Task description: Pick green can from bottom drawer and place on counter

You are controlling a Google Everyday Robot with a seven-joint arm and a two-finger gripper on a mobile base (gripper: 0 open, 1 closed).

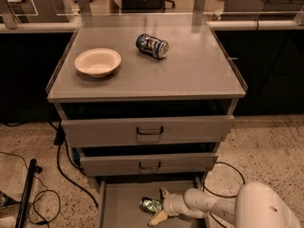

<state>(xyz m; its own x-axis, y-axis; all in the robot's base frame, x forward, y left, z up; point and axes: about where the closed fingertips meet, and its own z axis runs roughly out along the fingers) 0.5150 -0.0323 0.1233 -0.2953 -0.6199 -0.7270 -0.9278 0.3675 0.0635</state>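
Observation:
The green can (150,204), small, dented and mottled green and silver, lies on its side on the floor of the open bottom drawer (118,208) at the bottom of the view. My gripper (160,205) reaches into the drawer from the right. Its two pale fingers (156,218) are spread, one behind and one in front of the can's right end. The can rests on the drawer floor. The grey counter (190,75) spans the top of the cabinet.
A white bowl (98,61) and a blue, white and red can (152,46) on its side sit on the counter. Two grey drawers with dark handles (149,131) are slightly pulled out above. Black cables (28,194) lie on the floor at left.

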